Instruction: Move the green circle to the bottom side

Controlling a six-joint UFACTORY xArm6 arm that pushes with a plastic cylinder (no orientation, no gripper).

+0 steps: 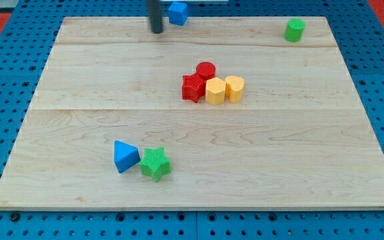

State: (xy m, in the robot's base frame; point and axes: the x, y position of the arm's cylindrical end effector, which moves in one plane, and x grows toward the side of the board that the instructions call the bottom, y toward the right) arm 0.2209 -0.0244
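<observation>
The green circle [295, 30], a short green cylinder, stands near the top right corner of the wooden board [79, 133]. My tip [157, 31] is at the view's top, left of centre, far to the left of the green circle and apart from it. A blue block [177, 13] sits just to the right of the rod at the board's top edge; I cannot tell if they touch.
A tight cluster sits near the middle: a red star [193, 88], a red cylinder [206, 69], a yellow hexagon-like block [215, 91] and a yellow heart [235, 88]. A blue triangle [125, 156] and a green star [155, 163] lie together at the lower left.
</observation>
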